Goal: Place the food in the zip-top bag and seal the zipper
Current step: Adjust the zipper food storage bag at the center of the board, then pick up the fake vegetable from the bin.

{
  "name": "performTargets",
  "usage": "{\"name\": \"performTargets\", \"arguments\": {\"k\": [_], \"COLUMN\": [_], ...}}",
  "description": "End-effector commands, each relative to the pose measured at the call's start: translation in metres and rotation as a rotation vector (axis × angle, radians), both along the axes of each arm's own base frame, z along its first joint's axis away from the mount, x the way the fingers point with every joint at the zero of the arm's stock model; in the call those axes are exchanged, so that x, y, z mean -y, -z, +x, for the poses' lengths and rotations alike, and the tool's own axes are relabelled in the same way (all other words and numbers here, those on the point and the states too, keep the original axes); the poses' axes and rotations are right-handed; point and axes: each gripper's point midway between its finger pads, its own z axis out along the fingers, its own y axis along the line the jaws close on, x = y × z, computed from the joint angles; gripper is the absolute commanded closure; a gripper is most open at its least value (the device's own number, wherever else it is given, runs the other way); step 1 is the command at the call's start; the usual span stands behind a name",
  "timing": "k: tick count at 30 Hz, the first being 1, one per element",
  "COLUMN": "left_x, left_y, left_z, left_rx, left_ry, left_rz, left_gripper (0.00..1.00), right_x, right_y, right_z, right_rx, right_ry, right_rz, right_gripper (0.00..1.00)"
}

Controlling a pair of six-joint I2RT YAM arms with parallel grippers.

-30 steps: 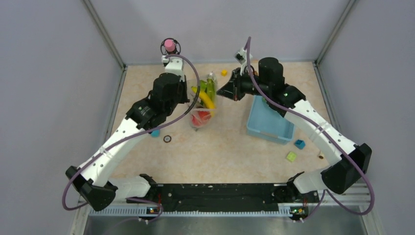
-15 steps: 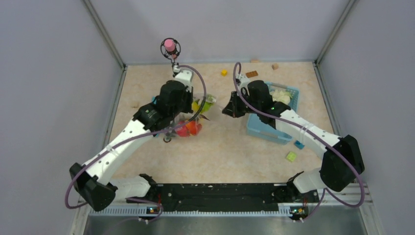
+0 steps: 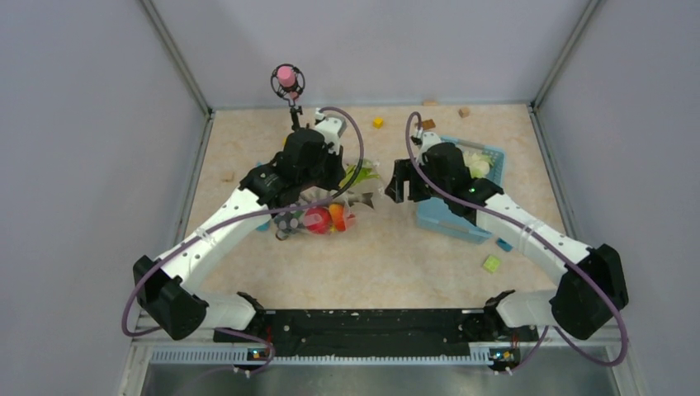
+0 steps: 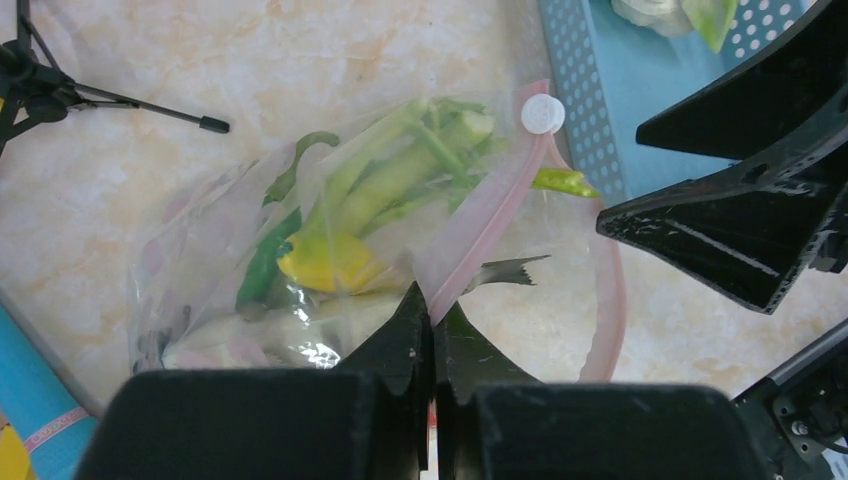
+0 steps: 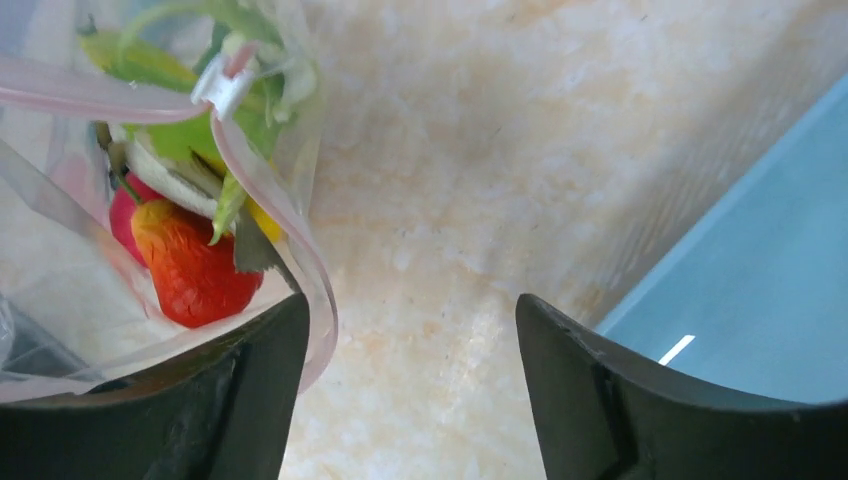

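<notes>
**Bag mouth parted: left arm gripping zipper, right arm released**

Obscured: from overhead, the left arm overhangs part of the clear crinkly zip-top bag. Creased plastic blurs its lower contents.

Effectors: the left gripper is clenched on the pale pink zipper strip. The right gripper stands released, jaws wide with nothing between them. One of its fingers sits just beside the strip; contact cannot be determined.

Containers: the bag lies on the beige marbled table between both grippers. It holds red round fruits, a yellow banana and leafy green stalks. Further right, the light-blue lattice plastic basket holds a white-green cauliflower.

Orientation: the strip runs diagonally from the left fingertips toward the basket and ends at a white slider. The mouth faces the right gripper.
</notes>
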Motion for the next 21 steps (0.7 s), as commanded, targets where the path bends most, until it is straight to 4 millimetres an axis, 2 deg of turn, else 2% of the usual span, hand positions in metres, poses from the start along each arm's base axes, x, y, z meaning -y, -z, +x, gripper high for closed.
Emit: {"name": "performTargets", "arguments": {"k": [1, 3, 4, 8, 9, 14, 21], "left_x": [0.018, 0.019, 0.019, 0.019, 0.02, 0.019, 0.019], "left_y": [-0.036, -0.039, -0.041, -0.044, -0.044, -0.043, -0.04], "left_z": [0.005, 0.006, 0.007, 0.009, 0.009, 0.011, 0.012], "left_rx": [0.055, 0.057, 0.061, 0.069, 0.069, 0.072, 0.066], "left_ry": [0.05, 0.052, 0.048, 0.046, 0.048, 0.04, 0.043], "left_rz": [-0.102, -0.103, -0.104, -0.104, -0.104, -0.092, -0.087], "left_gripper": [1.0, 1.0, 1.0, 1.0, 1.0, 1.0, 1.0], "right_x": [0.032, 0.05, 0.06, 0.105, 0.123, 0.186, 0.213], "right_y": [-0.036, -0.045, -0.049, -0.047, -0.045, -0.024, 0.016], "right_z": [0.009, 0.013, 0.016, 0.036, 0.044, 0.077, 0.121], "right_rx": [0.128, 0.149, 0.16, 0.156, 0.152, 0.139, 0.091], "right_ry": [0.098, 0.171, 0.203, 0.356, 0.419, 0.646, 0.657], "right_rz": [-0.017, -0.018, -0.012, -0.022, -0.036, -0.208, -0.39], "right_gripper": [0.14, 0.02, 0.01, 0.01, 0.01, 0.01, 0.02]}}
